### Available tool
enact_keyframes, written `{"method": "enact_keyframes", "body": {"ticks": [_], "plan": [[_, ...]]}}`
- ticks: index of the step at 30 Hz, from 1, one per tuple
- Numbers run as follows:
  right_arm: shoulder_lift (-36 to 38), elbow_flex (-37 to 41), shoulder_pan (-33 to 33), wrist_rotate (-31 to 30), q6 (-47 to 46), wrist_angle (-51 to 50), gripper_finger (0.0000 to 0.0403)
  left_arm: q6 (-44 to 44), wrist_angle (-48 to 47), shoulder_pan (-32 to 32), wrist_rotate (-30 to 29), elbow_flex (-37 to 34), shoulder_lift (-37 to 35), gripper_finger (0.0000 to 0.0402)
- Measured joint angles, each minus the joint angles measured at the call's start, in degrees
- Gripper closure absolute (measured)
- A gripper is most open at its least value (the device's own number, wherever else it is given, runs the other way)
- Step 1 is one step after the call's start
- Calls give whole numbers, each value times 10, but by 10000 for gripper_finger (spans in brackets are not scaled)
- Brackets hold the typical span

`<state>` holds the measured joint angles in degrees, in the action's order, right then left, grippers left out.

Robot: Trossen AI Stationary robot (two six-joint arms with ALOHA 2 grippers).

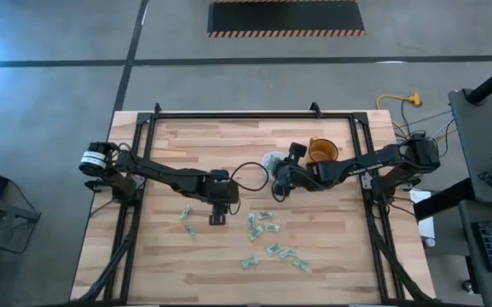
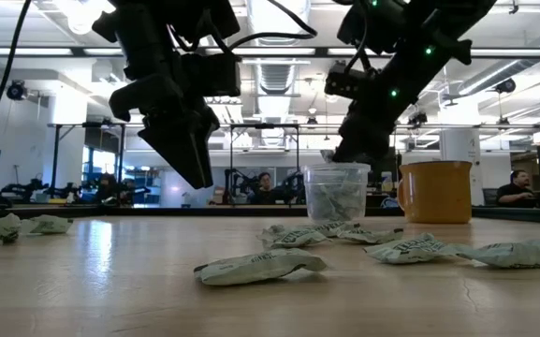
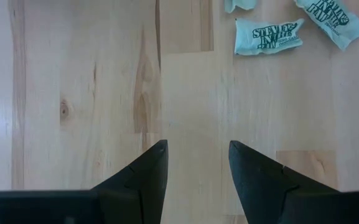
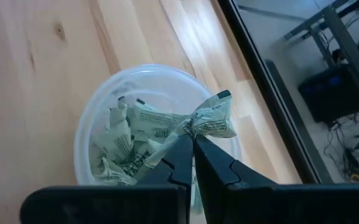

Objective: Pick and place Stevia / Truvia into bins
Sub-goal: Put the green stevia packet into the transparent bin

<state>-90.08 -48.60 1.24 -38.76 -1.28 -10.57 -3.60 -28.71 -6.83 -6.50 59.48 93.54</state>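
Near the front edge of the bench [image 1: 143, 281] lie the loose Stevia sachets [image 1: 271, 239], pale green and white, and most are a little crumpled. From above I count about ten of them: two toward the left side and the others in a scattered group right of the middle. They look very light and soft, so I think a pinch across the flat middle holds better than a grip on a corner. Above them the left gripper [image 1: 217, 217] hangs over bare wood, its fingers apart and holding nothing. Farther back, the right gripper [image 4: 193, 144] is closed on one creased sachet [image 4: 211, 119] just over the one clear cup [image 4: 98, 112], which already has several inside. Beside it, toward the right edge, stands one orange cup [image 1: 322, 151].
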Motion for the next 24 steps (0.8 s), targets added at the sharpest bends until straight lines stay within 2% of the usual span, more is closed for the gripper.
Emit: {"method": "enact_keyframes", "body": {"ticks": [8, 19, 24], "plan": [[0, 1, -1, 1, -6, 2, 381, 0, 0, 0, 0, 0, 0, 248], [18, 3, 3, -2, 1, -3, 289, -8, -19, -1, 0, 0, -1, 248], [69, 3, 34, -3, -7, -36, 278, -106, -114, -10, -17, 0, -28, 249]]}}
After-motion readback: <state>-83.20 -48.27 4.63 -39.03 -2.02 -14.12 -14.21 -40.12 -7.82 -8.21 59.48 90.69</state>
